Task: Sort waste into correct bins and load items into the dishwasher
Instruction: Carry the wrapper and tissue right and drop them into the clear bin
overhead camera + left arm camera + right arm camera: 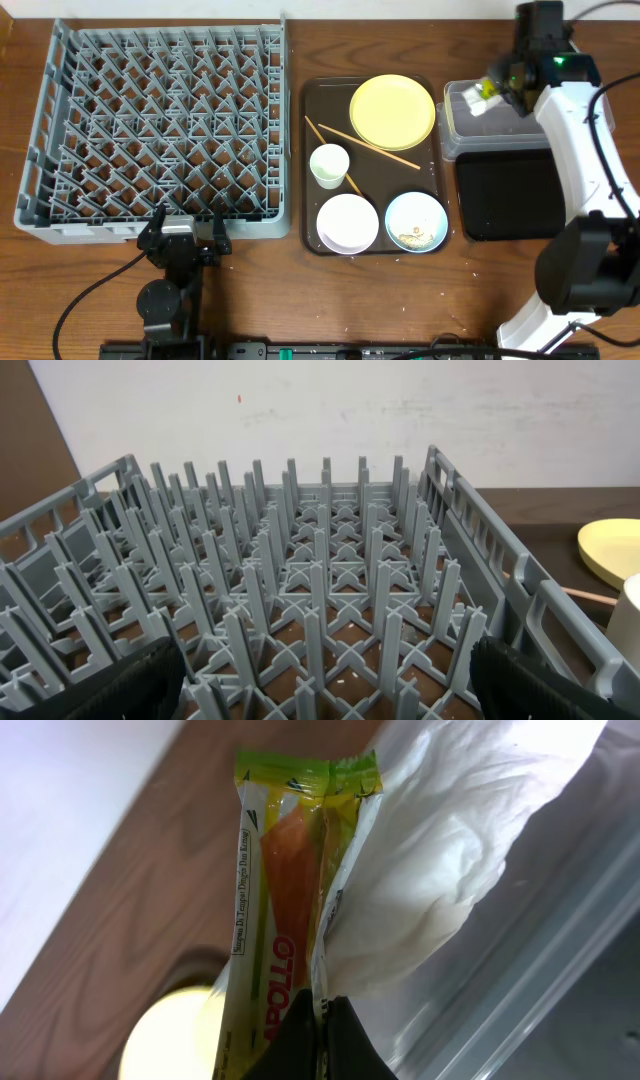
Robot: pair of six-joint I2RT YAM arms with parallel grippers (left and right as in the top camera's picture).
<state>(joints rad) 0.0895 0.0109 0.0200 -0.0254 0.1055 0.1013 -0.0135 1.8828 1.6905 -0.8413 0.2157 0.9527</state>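
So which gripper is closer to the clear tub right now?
Right. The right gripper hangs over the clear tub, pinching a wrapper and napkin. The left gripper sits open at the near edge of the dish rack, far to the other side.

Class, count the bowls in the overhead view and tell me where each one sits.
2. The white bowl sits at the lower left of the brown tray; the light-blue bowl, holding crumbs, sits beside it at the lower right. None appears hidden.
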